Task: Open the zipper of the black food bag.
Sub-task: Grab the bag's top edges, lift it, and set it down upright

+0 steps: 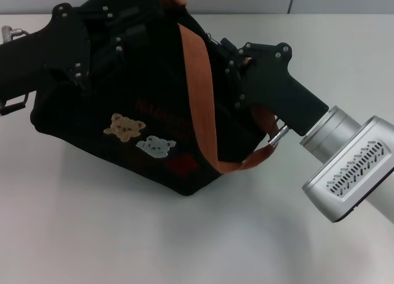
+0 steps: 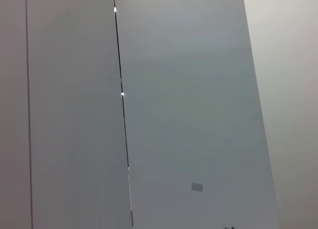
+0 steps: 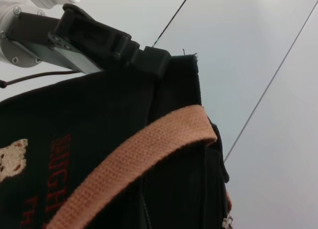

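Note:
The black food bag [image 1: 154,111] hangs tilted above the white table, with tan and white bear patches [image 1: 125,126] and an orange-brown strap [image 1: 200,81] across its front. My left gripper [image 1: 117,47] reaches in from the left onto the bag's top. In the right wrist view that left gripper [image 3: 154,62] is clamped on the top corner of the bag [image 3: 99,139]. My right gripper [image 1: 231,62] is at the bag's top right end, beside the strap. A small silver tab [image 3: 228,221] shows at the bag's edge. The zipper line itself is hidden behind the arms and fabric.
The white table [image 1: 92,235] stretches in front of and to the right of the bag. Grey wall panels [image 2: 189,114] fill the left wrist view. The right arm's silver wrist housing [image 1: 351,167] hangs over the table's right side.

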{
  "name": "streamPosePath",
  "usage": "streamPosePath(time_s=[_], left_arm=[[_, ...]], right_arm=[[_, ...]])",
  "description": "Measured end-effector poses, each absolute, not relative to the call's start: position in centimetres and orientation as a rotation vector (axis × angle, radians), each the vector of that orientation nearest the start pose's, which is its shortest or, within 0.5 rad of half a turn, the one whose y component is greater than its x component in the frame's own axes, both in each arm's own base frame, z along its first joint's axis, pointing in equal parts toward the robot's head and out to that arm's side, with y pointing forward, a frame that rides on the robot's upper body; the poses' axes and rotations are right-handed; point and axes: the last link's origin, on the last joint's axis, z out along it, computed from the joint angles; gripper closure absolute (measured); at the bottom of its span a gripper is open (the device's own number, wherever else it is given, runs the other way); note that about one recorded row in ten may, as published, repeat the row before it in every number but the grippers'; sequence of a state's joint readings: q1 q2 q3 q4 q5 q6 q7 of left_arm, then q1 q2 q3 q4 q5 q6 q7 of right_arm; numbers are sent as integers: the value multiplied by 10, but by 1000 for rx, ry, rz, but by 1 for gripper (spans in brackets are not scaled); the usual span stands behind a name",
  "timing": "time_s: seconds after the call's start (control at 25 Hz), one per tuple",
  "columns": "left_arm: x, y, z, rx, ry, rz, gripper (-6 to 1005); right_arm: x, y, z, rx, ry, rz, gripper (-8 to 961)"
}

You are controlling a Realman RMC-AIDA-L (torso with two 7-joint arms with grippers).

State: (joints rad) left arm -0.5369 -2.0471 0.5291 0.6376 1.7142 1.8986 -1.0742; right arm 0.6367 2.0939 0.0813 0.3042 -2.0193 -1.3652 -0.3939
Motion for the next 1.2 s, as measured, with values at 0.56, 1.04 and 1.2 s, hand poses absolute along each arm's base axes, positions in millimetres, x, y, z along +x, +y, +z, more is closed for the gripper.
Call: streamPosePath(time_s=[0.56,1.04,1.2], left_arm=[[-227,317,61,-2509,-18,-1211,815],[-229,316,61,-2506,-17,-1209,816],[-229,316,61,-2505,-19,-1209,817]], right_arm=[[204,318,-91,-2015,-334,767,954],[219,316,-87,-2022,-269,748,954],[225,315,-84,-2013,-253,734,954]])
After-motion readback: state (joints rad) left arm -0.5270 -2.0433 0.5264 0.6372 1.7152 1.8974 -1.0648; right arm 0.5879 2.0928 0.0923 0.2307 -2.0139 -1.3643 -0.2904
